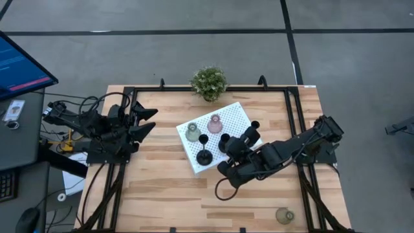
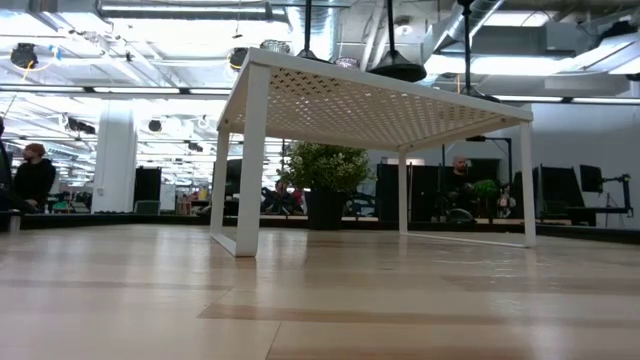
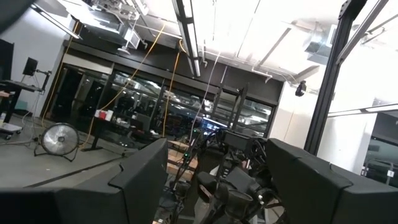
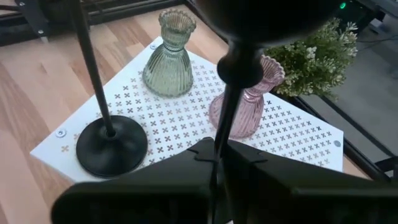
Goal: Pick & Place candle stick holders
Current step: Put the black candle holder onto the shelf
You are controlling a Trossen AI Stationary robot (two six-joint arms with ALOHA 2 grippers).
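Right pincer (image 4: 217, 163): pinching black candle stick holder (image 4: 231, 93) stem above white tray (image 4: 186, 118).
Left pincer (image 1: 143, 122): spread, parked at table (image 1: 168, 194) edge.

Held black holder (image 4: 227, 112) base hidden.

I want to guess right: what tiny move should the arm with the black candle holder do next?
Probably lower it straight down: the right gripper holds the black candle holder by its stem over the white tray.
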